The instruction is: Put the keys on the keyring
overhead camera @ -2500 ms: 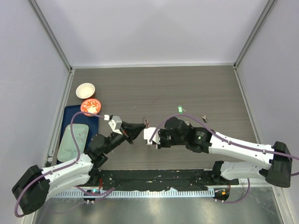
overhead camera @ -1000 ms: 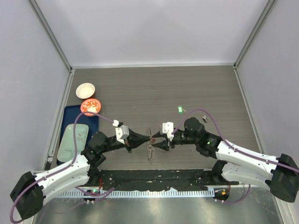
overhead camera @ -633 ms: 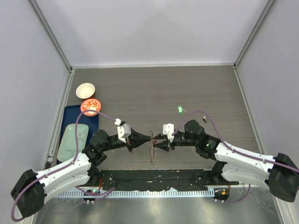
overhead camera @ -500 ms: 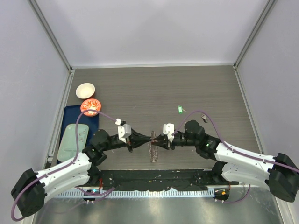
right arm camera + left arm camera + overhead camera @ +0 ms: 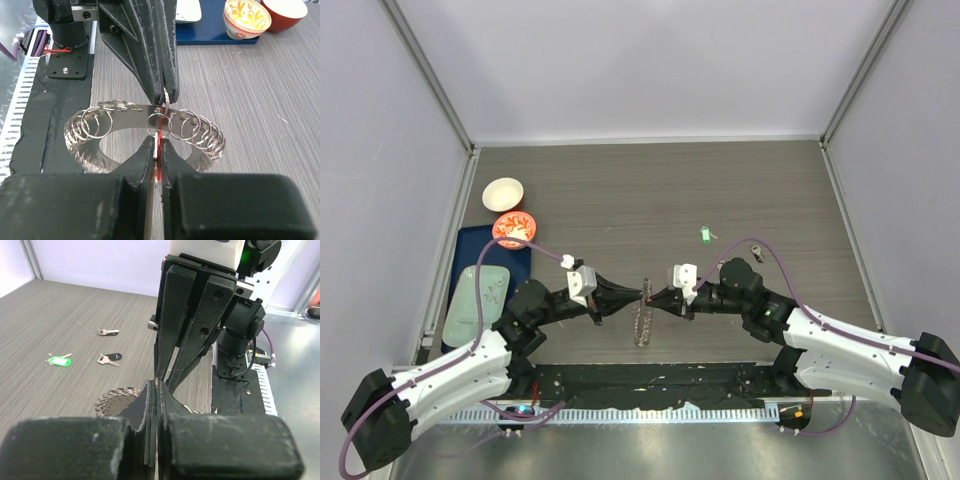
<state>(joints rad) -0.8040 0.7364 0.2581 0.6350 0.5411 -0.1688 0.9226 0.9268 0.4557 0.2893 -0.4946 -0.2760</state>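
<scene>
The keyring (image 5: 641, 320) is a flat grey metal ring hung with many small wire loops. It hangs on edge above the table, between my two grippers. My left gripper (image 5: 640, 293) is shut on its upper rim; in the left wrist view (image 5: 157, 388) the ring (image 5: 112, 398) shows below the fingers. My right gripper (image 5: 654, 298) is shut on the red key (image 5: 159, 150), whose tip sits at a small loop (image 5: 157, 121) on the ring (image 5: 125, 110). A green key (image 5: 705, 235) and a black key (image 5: 757, 252) lie on the table; both also show in the left wrist view (image 5: 59, 360) (image 5: 111, 357).
A white bowl (image 5: 503, 193) and an orange bowl (image 5: 514, 228) stand at the far left. Beside them is a blue tray (image 5: 470, 250) with a pale green plate (image 5: 478, 300). A third small key (image 5: 108, 332) lies further off. A black mat (image 5: 650, 385) runs along the near edge.
The two grippers have closed in on each other, tip to tip over the middle, with the ring hanging between them. In the last half second they shifted only slightly.
</scene>
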